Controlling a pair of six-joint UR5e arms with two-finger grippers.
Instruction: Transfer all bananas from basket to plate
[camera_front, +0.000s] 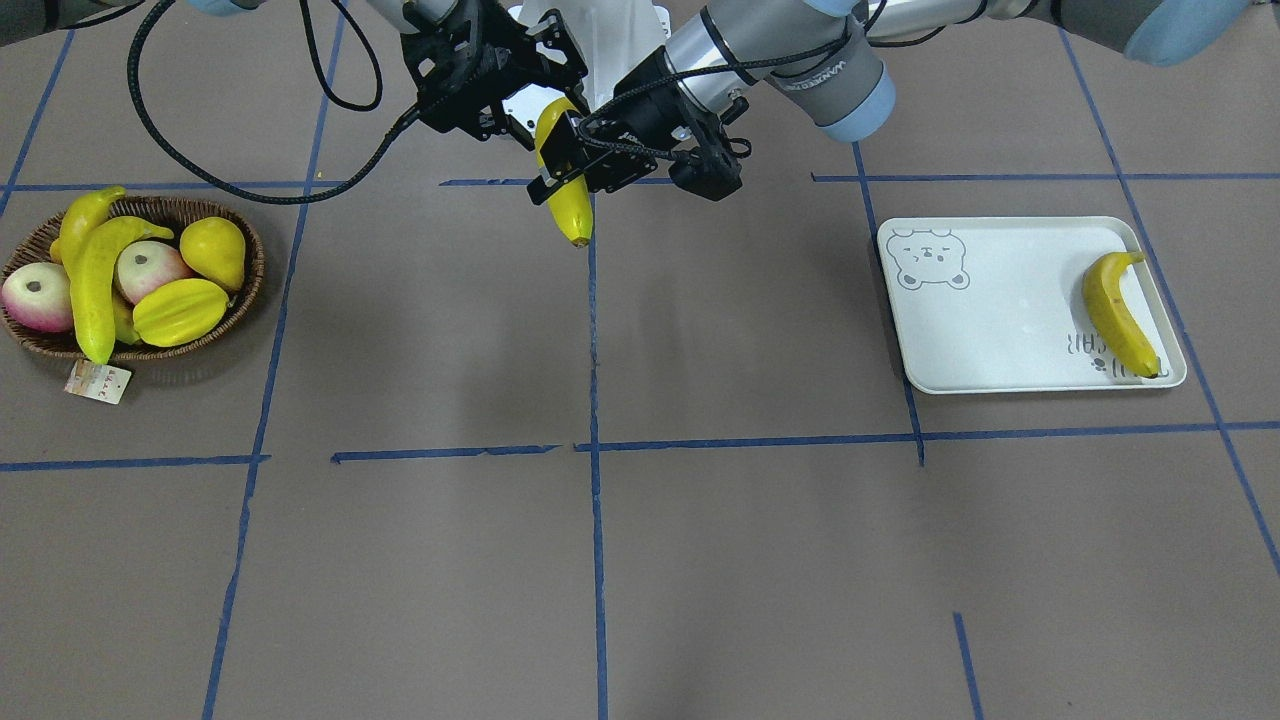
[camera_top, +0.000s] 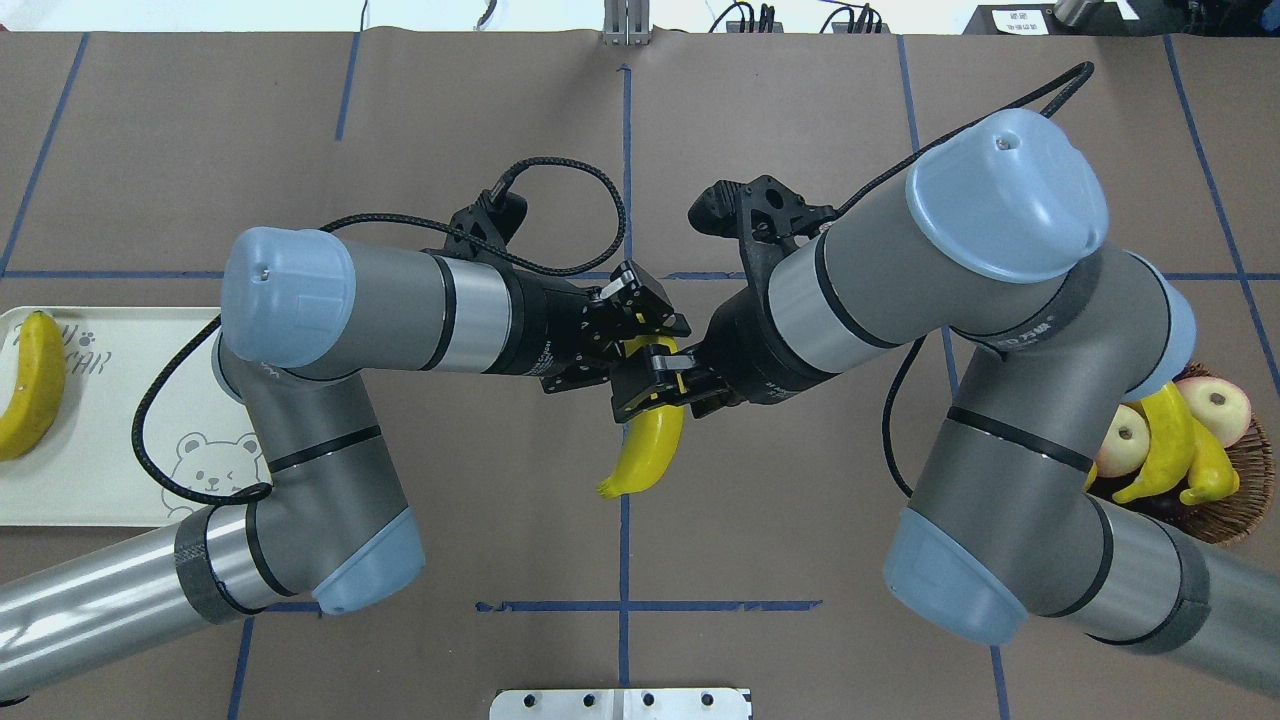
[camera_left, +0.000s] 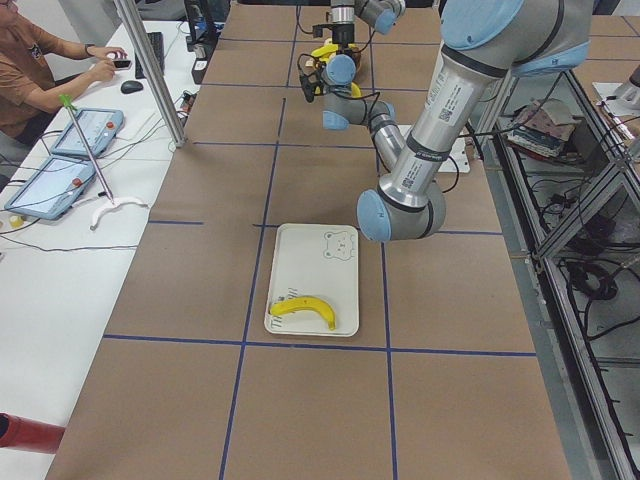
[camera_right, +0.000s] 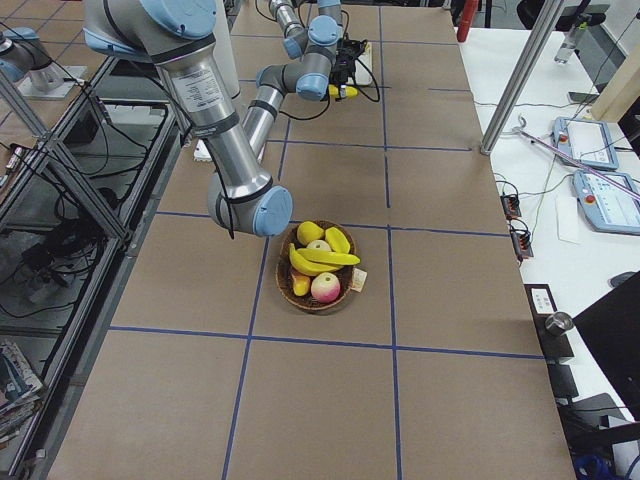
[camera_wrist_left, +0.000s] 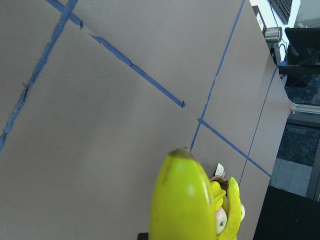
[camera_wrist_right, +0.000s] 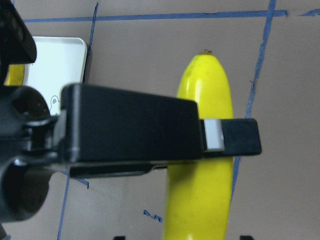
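- plate (camera_front: 1000, 330): grey lettering (camera_front: 1092, 346) in one corner, partly under a banana (camera_front: 1118, 315); only the ending "AR" is legible.
- basket (camera_front: 256, 275) paper tag (camera_front: 98, 381): print too small to read.
- left arm (camera_front: 790, 50) label (camera_front: 838, 68): white print, unreadable.

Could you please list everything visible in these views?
Pale white-green rectangular tray with bear print: one, on the robot's left.
Shallow dark-brown woven wicker basket: one, on the robot's right.
Long curved bright-yellow bananas: four; held banana in mid-air at table centre, lone banana on the tray, two basket bananas.
White paper tag: one, at the basket's edge.
Round pink-and-white fruits: two, in the basket.
Yellow pear-shaped fruit: one, in the basket.
Ridged yellow starfruit: one, in the basket.
Brown table with blue tape lines: one.
Person: one, seated at a side desk.
Left gripper: black, closed on the held banana.
Right gripper: black, at that banana's upper end; grip unclear.
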